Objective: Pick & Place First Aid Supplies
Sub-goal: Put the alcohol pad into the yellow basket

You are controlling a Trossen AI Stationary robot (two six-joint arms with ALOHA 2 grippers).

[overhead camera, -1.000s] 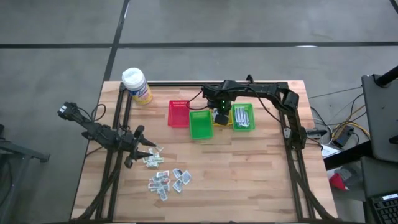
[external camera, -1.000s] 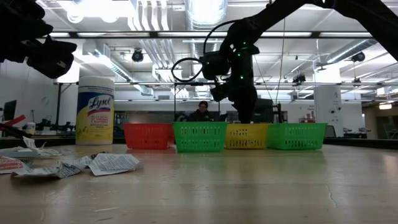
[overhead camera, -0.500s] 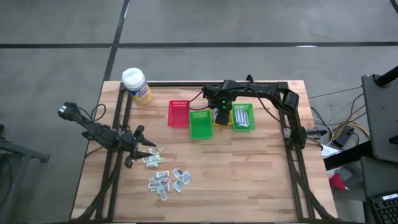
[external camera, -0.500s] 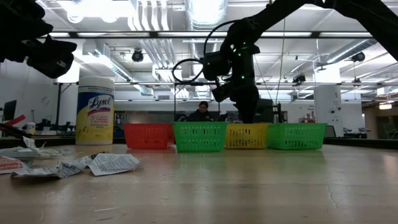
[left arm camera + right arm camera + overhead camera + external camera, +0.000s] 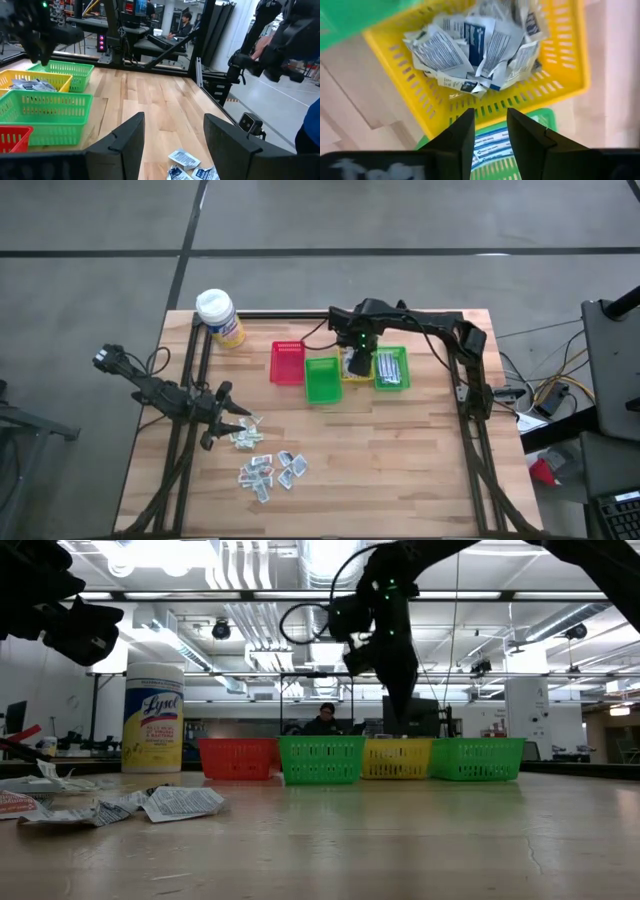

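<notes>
R gripper [image 5: 357, 363] over bins [image 5: 323, 379], packets [image 5: 268, 467] loose

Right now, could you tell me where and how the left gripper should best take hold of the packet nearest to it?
The left gripper, open, hovers beside the loose packets. Probably come straight down on the nearest packet and pinch its raised crinkled edge: it lies flat on the table, so a sideways approach offers little to grip.

Your right gripper [image 5: 357, 362] hangs raised at the end of an arm stretched from the right side toward the middle, wrist pointing down, fingers [image 5: 462, 132] parted with nothing between them. Your left gripper [image 5: 232, 427] sits raised on the opposite side, arm reaching inward, its fingers [image 5: 129, 135] spread wide and empty, well apart from the right one.
</notes>
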